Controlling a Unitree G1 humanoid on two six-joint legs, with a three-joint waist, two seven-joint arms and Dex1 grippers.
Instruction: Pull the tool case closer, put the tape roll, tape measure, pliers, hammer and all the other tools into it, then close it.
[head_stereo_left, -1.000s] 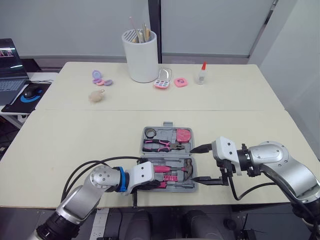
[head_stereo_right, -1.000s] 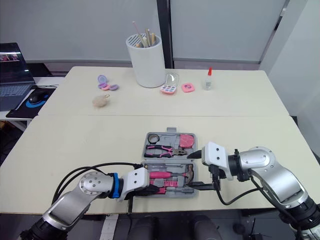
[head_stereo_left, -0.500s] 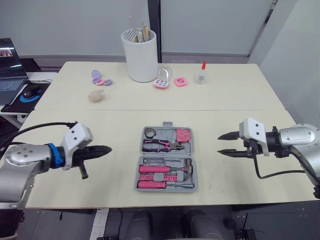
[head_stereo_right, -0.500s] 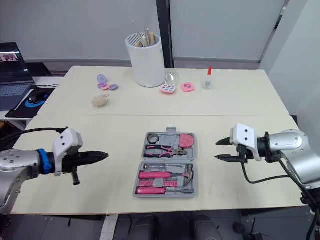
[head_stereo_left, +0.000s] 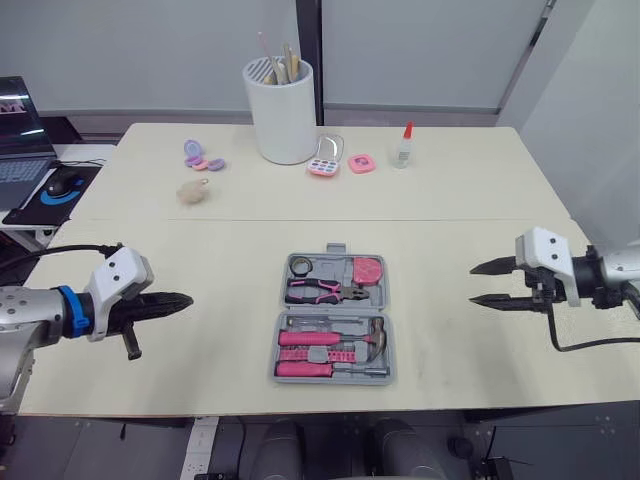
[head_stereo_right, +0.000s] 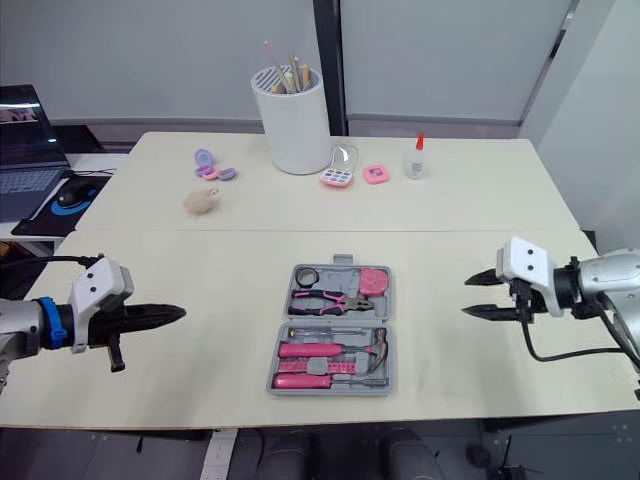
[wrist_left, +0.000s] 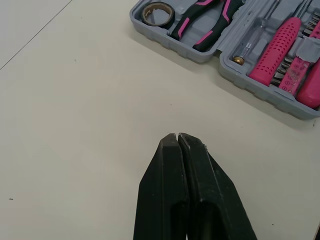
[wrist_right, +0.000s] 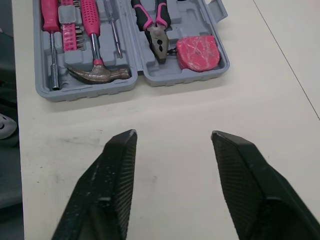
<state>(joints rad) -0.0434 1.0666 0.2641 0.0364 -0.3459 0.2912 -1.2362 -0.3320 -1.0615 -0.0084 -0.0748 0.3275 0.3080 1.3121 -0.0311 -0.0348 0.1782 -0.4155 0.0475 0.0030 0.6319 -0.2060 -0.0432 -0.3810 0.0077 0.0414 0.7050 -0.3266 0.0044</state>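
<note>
Tool case (head_stereo_left: 332, 381) lies open and flat at mid table (head_stereo_left: 200, 260), near the front edge. Far half holds tape roll (head_stereo_left: 300, 265), pliers (head_stereo_left: 318, 291) and pink tape measure (head_stereo_left: 367, 270). Near half holds hammer (wrist_right: 97, 74) w/ pink-handled drivers beside it (all seated in their slots). Left jaws are pressed together, tips pointing at the case from its left side, low over bare table, well apart from it. Right jaws are spread wide w/ nothing between them, pointing at the case from its right, also well apart.
</note>
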